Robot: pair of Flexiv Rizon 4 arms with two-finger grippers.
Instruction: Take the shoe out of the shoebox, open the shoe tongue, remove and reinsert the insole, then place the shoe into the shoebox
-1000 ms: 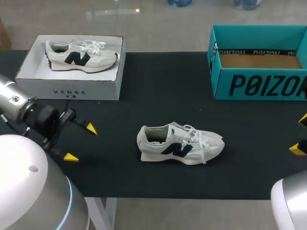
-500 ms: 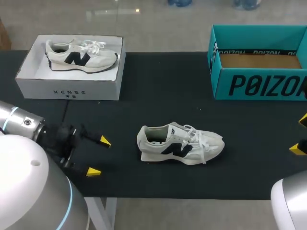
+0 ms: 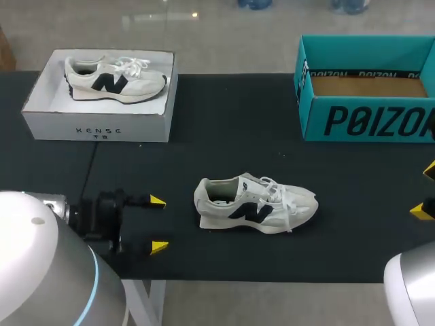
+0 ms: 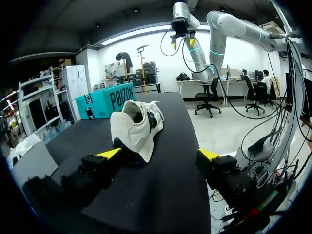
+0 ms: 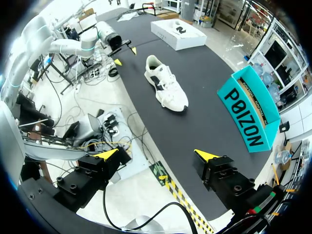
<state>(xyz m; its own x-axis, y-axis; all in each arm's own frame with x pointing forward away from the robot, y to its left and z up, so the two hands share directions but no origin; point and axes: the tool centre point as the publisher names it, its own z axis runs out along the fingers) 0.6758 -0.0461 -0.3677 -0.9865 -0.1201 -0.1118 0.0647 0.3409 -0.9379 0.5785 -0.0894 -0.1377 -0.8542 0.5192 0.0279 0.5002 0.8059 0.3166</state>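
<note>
Lying at middle of tabletop point(image 3: 224, 136), shoe point(image 3: 255, 204) has long axis left-right, heel facing left gripper point(image 3: 158, 224), wide open, empty, near it; right gripper point(image 3: 425, 191), also open and empty, well apart beyond toe

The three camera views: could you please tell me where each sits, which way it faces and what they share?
Head view: above and behind the robot, looking down on the table; the left gripper shows at the left, the right gripper at the right edge.
Left wrist view: low over the table, facing the shoe heel-on; the open left gripper shows.
Right wrist view: high, looking down the table's length; the open right gripper shows, and the left arm.
Shared: all three show the shoe and the teal box.
</note>
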